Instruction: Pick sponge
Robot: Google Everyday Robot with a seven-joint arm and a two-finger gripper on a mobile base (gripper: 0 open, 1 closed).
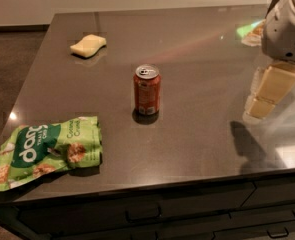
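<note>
The sponge (88, 45), a small pale yellow soft block, lies flat at the far left of the dark countertop (197, 69). My gripper (261, 105) hangs over the right side of the counter, well above the surface, with the white arm housing (287, 26) above it. It is far to the right of the sponge and nearer to the front, and it holds nothing that I can see. Its shadow falls on the counter below it.
A red soda can (147, 89) stands upright in the middle of the counter, between the gripper and the sponge. A green snack bag (44, 151) lies at the front left corner. Drawers (142, 214) run below the front edge. The floor drops off to the left.
</note>
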